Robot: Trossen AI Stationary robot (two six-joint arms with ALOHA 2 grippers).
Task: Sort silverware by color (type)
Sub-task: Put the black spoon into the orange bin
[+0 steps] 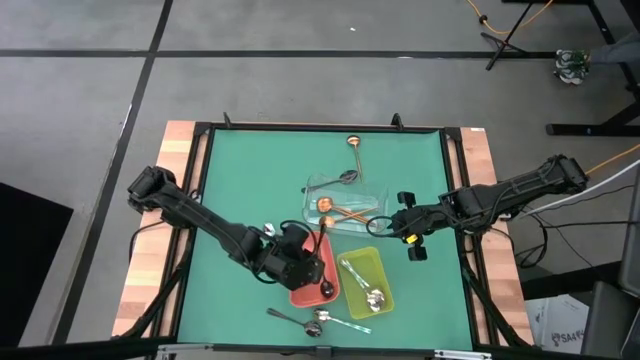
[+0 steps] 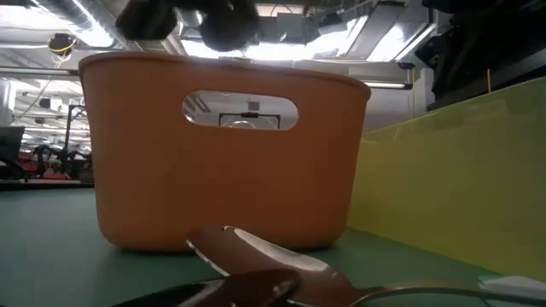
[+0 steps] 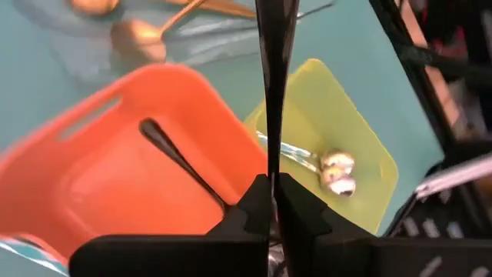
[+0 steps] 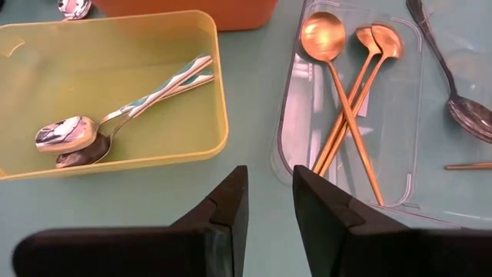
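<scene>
Left claw [image 3: 273,192] hangs over the red tray [image 3: 100,165], pinched tight on a black utensil [image 3: 275,85] above another black spoon [image 3: 181,161] inside. Right claw [image 4: 269,196], fingers slightly parted and empty, hovers over bare desk [image 4: 254,100] between the yellow-green tray [image 4: 219,115] of silver spoons [image 4: 73,138] and the clear tray [image 4: 411,92] of copper spoons [image 4: 323,35].

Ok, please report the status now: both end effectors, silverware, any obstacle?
Left end effector shut on a black utensil, above red tray. Right end effector empty, between yellow tray and clear tray. Nothing in the way.
</scene>
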